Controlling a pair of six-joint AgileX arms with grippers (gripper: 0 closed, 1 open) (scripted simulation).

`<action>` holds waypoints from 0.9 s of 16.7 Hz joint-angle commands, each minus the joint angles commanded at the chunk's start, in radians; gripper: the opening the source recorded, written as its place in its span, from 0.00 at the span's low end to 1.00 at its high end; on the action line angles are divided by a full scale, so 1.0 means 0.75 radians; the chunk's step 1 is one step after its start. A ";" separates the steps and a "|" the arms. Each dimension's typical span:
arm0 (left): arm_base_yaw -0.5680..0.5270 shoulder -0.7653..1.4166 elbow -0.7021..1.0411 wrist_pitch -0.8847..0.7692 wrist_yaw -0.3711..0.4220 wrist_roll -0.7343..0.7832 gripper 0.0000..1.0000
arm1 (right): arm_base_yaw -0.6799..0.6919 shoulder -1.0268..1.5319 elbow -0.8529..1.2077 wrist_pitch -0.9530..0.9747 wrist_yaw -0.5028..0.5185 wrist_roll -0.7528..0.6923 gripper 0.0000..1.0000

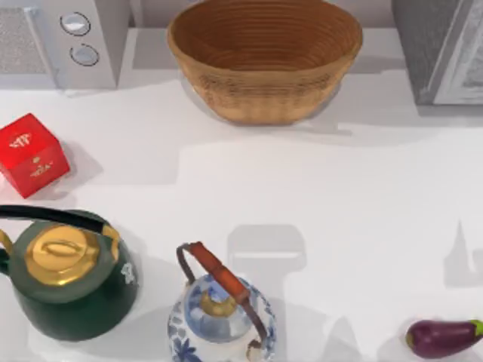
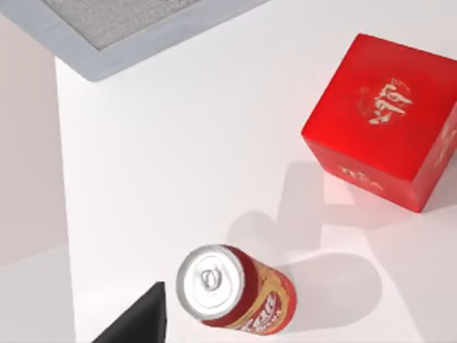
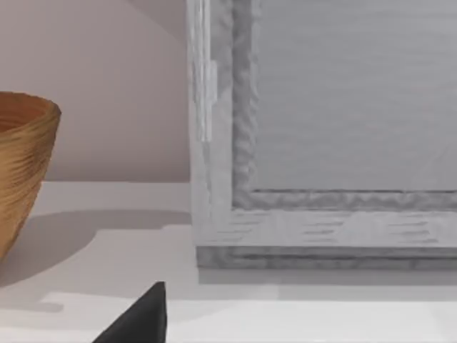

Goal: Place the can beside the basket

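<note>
The can (image 2: 235, 289), red with a cream-gold label and silver top, stands upright on the white table in the left wrist view, close to a red cube box (image 2: 389, 118). A black part of my left gripper (image 2: 136, 323) shows just beside the can, apart from it. The wicker basket (image 1: 264, 64) sits at the back middle of the table, and its ribbed wall (image 3: 21, 164) appears in the right wrist view. A black part of my right gripper (image 3: 136, 321) hangs over the table near the grey appliance there.
The red cube box (image 1: 30, 154) lies at the left. A dark green kettle (image 1: 68, 279) and a blue-white kettle (image 1: 221, 317) stand at the front, with an eggplant (image 1: 444, 337) at the front right. Grey appliances (image 1: 68, 38) (image 1: 445, 49) flank the basket.
</note>
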 joint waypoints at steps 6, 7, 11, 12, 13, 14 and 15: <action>0.129 0.728 0.595 -0.447 -0.003 0.414 1.00 | 0.000 0.000 0.000 0.000 0.000 0.000 1.00; 0.149 0.836 0.682 -0.513 -0.004 0.477 1.00 | 0.000 0.000 0.000 0.000 0.000 0.000 1.00; 0.217 1.192 0.965 -0.729 -0.007 0.682 1.00 | 0.000 0.000 0.000 0.000 0.000 0.000 1.00; 0.229 1.258 1.016 -0.769 -0.007 0.720 1.00 | 0.000 0.000 0.000 0.000 0.000 0.000 1.00; 0.240 1.312 1.058 -0.801 -0.008 0.751 1.00 | 0.000 0.000 0.000 0.000 0.000 0.000 1.00; 0.248 1.354 1.090 -0.826 -0.008 0.776 1.00 | 0.000 0.000 0.000 0.000 0.000 0.000 1.00; 0.254 1.383 1.112 -0.844 -0.009 0.793 1.00 | 0.000 0.000 0.000 0.000 0.000 0.000 1.00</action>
